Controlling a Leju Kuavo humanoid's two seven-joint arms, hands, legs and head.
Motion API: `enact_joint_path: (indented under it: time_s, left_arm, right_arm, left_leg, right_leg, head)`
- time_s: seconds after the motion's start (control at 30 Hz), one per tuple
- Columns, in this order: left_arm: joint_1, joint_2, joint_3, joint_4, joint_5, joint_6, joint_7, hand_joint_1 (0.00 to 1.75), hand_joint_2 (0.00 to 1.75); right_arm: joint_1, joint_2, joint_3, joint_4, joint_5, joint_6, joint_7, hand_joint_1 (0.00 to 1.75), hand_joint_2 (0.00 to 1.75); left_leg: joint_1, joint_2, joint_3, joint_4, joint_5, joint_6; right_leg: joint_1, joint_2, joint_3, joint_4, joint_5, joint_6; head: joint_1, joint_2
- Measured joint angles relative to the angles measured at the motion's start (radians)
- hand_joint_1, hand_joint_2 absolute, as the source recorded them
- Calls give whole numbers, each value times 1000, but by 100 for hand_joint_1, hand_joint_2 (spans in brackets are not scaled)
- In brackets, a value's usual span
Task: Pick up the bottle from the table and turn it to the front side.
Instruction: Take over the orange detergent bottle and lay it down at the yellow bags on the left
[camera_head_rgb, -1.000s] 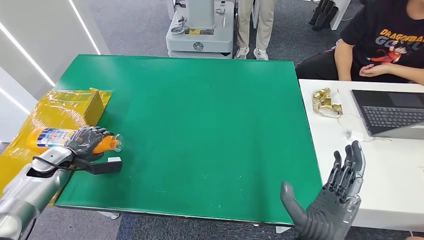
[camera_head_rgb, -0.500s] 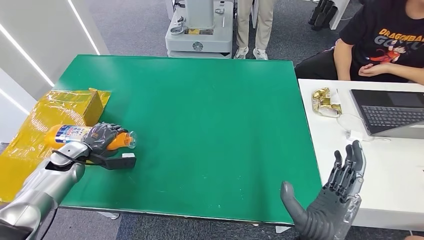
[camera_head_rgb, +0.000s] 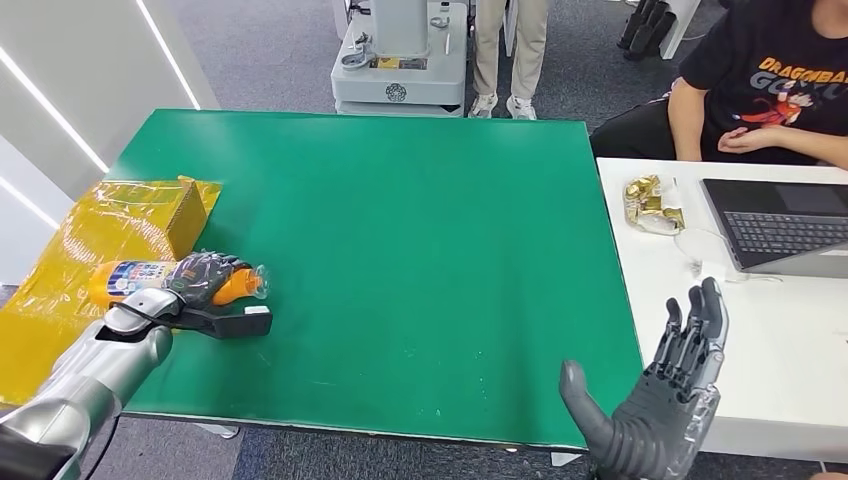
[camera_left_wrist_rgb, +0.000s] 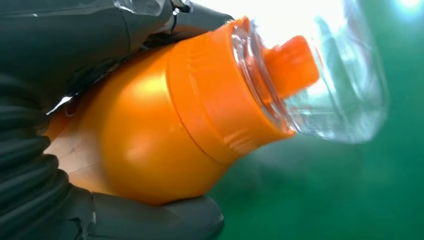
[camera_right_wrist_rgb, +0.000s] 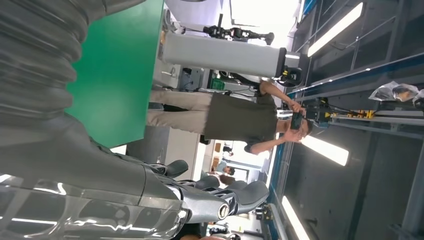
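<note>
An orange bottle (camera_head_rgb: 135, 277) with a white and blue label and a clear cap lies sideways in my left hand (camera_head_rgb: 200, 279), just above the green table (camera_head_rgb: 420, 250) at its left edge. The hand's dark fingers wrap the bottle's neck end, with the cap pointing toward the table's middle. Up close in the left wrist view, the bottle's orange shoulder (camera_left_wrist_rgb: 165, 120) and clear cap (camera_left_wrist_rgb: 335, 80) sit between my thumb and fingers (camera_left_wrist_rgb: 150, 220). My right hand (camera_head_rgb: 660, 400) is raised off the table's near right corner, fingers spread and holding nothing.
A yellow plastic-wrapped box (camera_head_rgb: 110, 225) sits at the table's left edge behind the bottle. A white desk (camera_head_rgb: 780, 330) with a laptop (camera_head_rgb: 785, 225) and a gold wrapper (camera_head_rgb: 652, 204) stands to the right, with a seated person (camera_head_rgb: 770, 85). Another person stands beyond the table by a grey machine (camera_head_rgb: 400, 55).
My left hand carried the bottle a little toward the table's middle and away from the near edge, then eased back slightly. The right hand stayed still.
</note>
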Motion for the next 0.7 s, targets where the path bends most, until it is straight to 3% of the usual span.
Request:
enact_joint_path:
  time_s: [0.37, 0.4, 0.5, 0.53, 0.7]
  left_arm:
    - [-14, 21, 0, 35, 5, -7, 9, 175, 175]
    - [-14, 22, 0, 35, 6, -6, 7, 144, 175]
    - [-14, 22, 0, 38, 4, -3, 8, 16, 175]
    - [-14, 22, 0, 38, 3, -2, 10, 3, 175]
    - [-16, 18, 0, 39, -1, 4, 17, 0, 175]
  right_arm:
    - [2, 0, 0, 0, 4, -17, -1, 0, 175]
    - [2, 0, 0, 0, 4, -17, 0, 0, 175]
    - [1, 0, 0, 0, 4, -17, 0, 0, 175]
    - [0, 0, 0, 0, 5, -17, 0, 0, 175]
    - [-2, 0, 0, 0, 6, -17, 0, 0, 175]
  left_leg:
    - [0, 0, 1, 0, 0, -1]
    - [0, 0, 1, 0, 0, -1]
    - [0, 0, 1, 0, 0, -1]
    - [0, 0, 1, 0, 0, -1]
    - [0, 0, 1, 0, 1, -1]
  right_leg:
    - [0, 0, 0, 1, 0, 0]
    - [0, 0, 0, 1, 0, 0]
    - [0, 0, 0, 1, 0, 0]
    - [0, 0, 0, 1, 0, 0]
    - [0, 0, 1, 1, 0, 0]
  head:
    - [0, 0]
    - [0, 0]
    - [0, 0]
    - [0, 0]
    - [0, 0]
